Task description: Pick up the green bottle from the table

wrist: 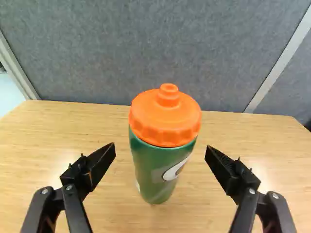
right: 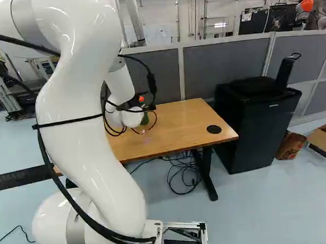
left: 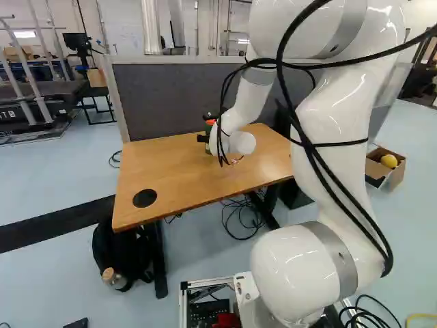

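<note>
The jaws stand wide apart with nothing gripped, and the green bottle (wrist: pixel 156 177) is upright on the surface (wrist: pixel 53 133), lined up between them and touching neither. A sideways drift on the way in could let one side nudge the smooth, rounded body and tip it, while closing too high might catch the domed orange lid (wrist: pixel 165 116), whose scalloped rim likely seats unevenly. The tabletop is pale, glossy wood grain; the partition (wrist: pixel 155 48) behind is flecked grey fabric.
</note>
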Tool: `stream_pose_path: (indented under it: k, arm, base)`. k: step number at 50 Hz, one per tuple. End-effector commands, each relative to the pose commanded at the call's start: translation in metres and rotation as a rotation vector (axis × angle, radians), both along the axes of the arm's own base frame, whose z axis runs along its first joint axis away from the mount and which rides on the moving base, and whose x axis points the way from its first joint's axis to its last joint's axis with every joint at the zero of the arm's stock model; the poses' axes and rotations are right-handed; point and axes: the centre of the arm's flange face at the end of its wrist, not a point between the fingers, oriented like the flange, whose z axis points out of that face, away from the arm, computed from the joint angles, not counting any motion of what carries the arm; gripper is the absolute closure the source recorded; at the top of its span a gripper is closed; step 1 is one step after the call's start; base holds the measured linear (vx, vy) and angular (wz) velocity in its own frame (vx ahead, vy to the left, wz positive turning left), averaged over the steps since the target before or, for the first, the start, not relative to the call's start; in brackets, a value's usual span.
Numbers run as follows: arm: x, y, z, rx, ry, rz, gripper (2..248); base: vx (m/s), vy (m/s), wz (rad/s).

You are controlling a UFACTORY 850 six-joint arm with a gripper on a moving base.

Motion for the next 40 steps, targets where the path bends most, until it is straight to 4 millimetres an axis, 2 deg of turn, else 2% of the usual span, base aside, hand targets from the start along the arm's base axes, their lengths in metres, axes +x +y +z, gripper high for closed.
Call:
stream_pose_path:
  k: [16,17,21,22,27,28,32,33,40]
  arm:
    - [0.0000,0.0000,0.0000,0.000,0.000,0.000,3]
    - [0.0000,0.0000,0.0000,0.000,0.000,0.000,32]
    - [0.0000,0.0000,0.0000,0.000,0.000,0.000,32]
    - [0.0000,0.0000,0.0000,0.000,0.000,0.000,70]
    - [0.0000,0.0000,0.0000,0.000,0.000,0.000,70]
    - [0.0000,0.0000,0.0000,0.000,0.000,0.000,109]
    - [0.0000,0.0000,0.0000,0.000,0.000,0.000,109]
    - [0.0000,0.0000,0.0000,0.000,0.000,0.000,134]
    - [0.0000,0.0000,0.0000,0.000,0.000,0.000,138]
  base:
    - [0.000,0.000,0.000]
    - [0.000,0.000,0.000]
    - [0.000,0.000,0.000]
    - [0.000,0.000,0.000]
    - [0.000,0.000,0.000]
    - [0.000,0.000,0.000]
    - [0.000,0.000,0.000]
    - [0.000,0.000,0.000]
    - [0.000,0.000,0.000]
